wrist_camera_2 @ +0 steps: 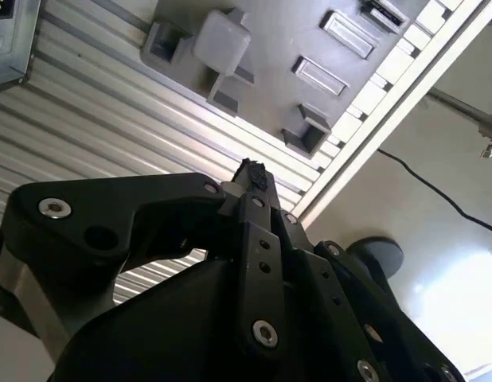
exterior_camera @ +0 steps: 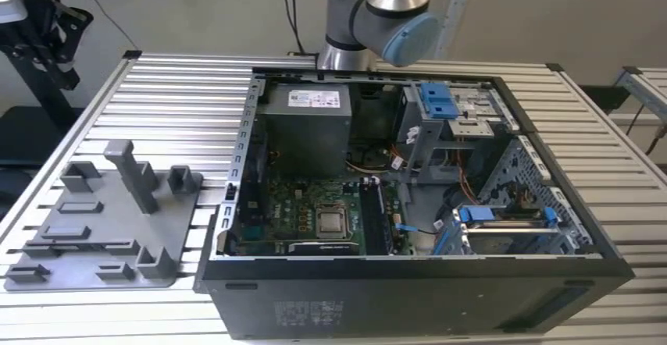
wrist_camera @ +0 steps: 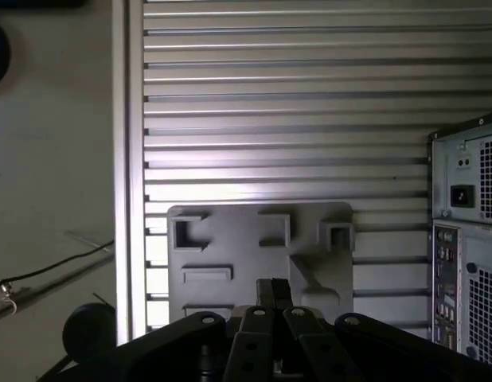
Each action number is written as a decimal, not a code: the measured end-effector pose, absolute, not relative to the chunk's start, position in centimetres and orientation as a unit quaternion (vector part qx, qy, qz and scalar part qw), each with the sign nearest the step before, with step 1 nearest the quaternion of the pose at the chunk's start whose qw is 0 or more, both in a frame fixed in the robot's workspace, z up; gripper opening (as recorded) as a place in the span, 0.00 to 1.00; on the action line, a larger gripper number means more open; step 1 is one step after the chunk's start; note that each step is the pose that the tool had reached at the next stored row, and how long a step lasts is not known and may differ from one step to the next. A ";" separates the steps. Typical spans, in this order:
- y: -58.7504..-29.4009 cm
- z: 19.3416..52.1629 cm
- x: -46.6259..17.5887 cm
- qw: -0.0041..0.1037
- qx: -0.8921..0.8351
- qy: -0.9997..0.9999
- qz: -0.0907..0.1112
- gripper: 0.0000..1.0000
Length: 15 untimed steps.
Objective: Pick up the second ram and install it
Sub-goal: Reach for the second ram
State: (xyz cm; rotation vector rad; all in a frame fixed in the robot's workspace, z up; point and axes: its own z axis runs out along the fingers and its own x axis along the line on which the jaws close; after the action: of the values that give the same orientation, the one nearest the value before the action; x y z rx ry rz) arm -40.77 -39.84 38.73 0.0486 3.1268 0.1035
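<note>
My gripper [wrist_camera_2: 251, 170] hangs high over the grey plastic tray [wrist_camera_2: 270, 32], its black fingers pressed together with nothing visible between them. In the first wrist view the gripper [wrist_camera: 271, 288] sits above the tray's [wrist_camera: 254, 239] back edge. A slim dark strip [wrist_camera_2: 383, 11] lies in a slot in the tray's near half; it looks like the second ram, though I cannot be sure. In the exterior view the tray [exterior_camera: 94, 228] lies at the left, beside the open computer case [exterior_camera: 417, 197]. The motherboard's long black slots [exterior_camera: 376, 216] run beside the processor socket [exterior_camera: 331, 222].
The case stands on a slatted aluminium table [exterior_camera: 177, 95], whose edge [wrist_camera: 126, 159] borders the floor. A tall grey post [exterior_camera: 133, 175] rises from the tray. The arm's joint [exterior_camera: 380, 13] stands behind the case. Blue drive brackets [exterior_camera: 443, 99] sit at the case's right.
</note>
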 end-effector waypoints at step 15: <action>-41.2 38.7 -41.4 0.006 0.015 0.999 0.033 0.11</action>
State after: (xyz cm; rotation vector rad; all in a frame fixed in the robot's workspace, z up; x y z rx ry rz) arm -41.39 -41.18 38.66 0.0470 3.1266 0.1036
